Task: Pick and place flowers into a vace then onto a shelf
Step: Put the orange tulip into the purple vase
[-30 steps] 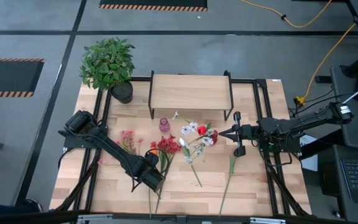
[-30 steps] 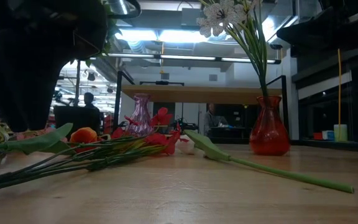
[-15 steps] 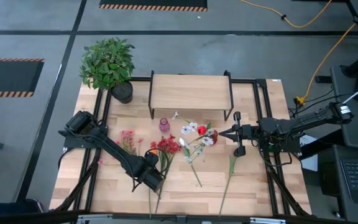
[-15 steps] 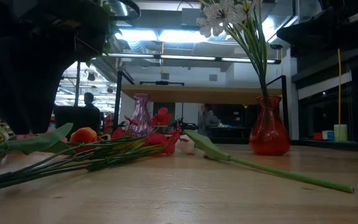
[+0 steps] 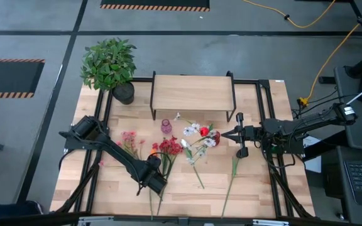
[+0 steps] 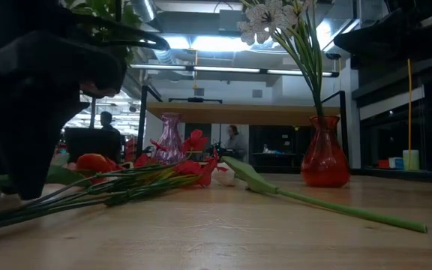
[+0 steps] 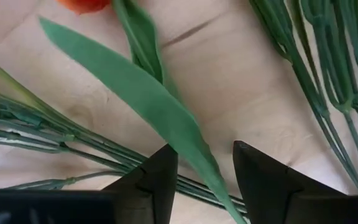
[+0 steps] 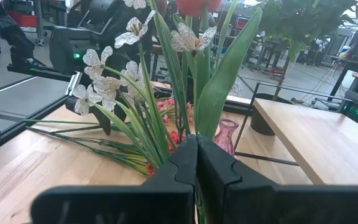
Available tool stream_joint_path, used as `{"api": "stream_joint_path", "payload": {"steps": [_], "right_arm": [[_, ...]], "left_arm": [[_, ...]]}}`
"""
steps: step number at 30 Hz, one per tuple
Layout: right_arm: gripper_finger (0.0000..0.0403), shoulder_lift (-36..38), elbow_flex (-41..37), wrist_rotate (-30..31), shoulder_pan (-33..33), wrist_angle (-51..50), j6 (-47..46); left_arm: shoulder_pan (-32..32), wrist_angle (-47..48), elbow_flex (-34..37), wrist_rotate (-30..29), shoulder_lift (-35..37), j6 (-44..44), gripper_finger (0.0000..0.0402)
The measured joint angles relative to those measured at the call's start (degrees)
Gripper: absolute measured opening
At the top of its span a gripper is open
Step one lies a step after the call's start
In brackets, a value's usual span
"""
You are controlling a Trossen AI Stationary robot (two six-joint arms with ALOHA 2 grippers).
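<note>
Several flowers [image 5: 167, 149] lie on the table, blooms toward the far side and stems [image 6: 88, 196] toward the near edge. My left gripper [image 5: 153, 180] points down over these stems, open. Its fingers stand on either side of a long green leaf [image 7: 135, 93], below an orange bloom [image 6: 96, 161]. A red vase [image 6: 325, 154] holds white flowers [image 8: 114, 81] upright. My right gripper [image 5: 224, 134] is level and shut, up above that vase, beside its flowers. A small pink vase [image 5: 166, 125] stands empty in front of the shelf [image 5: 192, 93]. My right gripper has its shut fingertips [image 8: 196, 146] above the red vase's rim, just right of the flower stems. The fingers hide the spot, so I cannot tell whether they touch the stems.
A bushy potted plant [image 5: 109, 63] stands at the far left corner. One loose flower stem [image 5: 231, 179] lies alone on the right half of the table. People move about in the room beyond the table [image 6: 235, 142].
My left gripper has come down toward the stems on the table, still pointing down. The flowers and both vases have stayed where they were.
</note>
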State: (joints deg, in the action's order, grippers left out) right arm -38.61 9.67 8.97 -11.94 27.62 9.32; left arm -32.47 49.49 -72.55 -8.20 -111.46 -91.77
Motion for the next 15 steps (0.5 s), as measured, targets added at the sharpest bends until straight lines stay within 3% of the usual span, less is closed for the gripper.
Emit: {"api": "stream_joint_path", "payload": {"steps": [5,15], "right_arm": [[0.0012,0.02,0.00,0.00,0.00,0.00,0.00],[0.0012,0.02,0.00,0.00,0.00,-0.02,0.00]], "left_arm": [[0.00,-0.06,0.00,0.53,0.02,-0.64,0.0122],[0.00,-0.06,0.00,3.80,0.02,-3.11,0.0012]]}}
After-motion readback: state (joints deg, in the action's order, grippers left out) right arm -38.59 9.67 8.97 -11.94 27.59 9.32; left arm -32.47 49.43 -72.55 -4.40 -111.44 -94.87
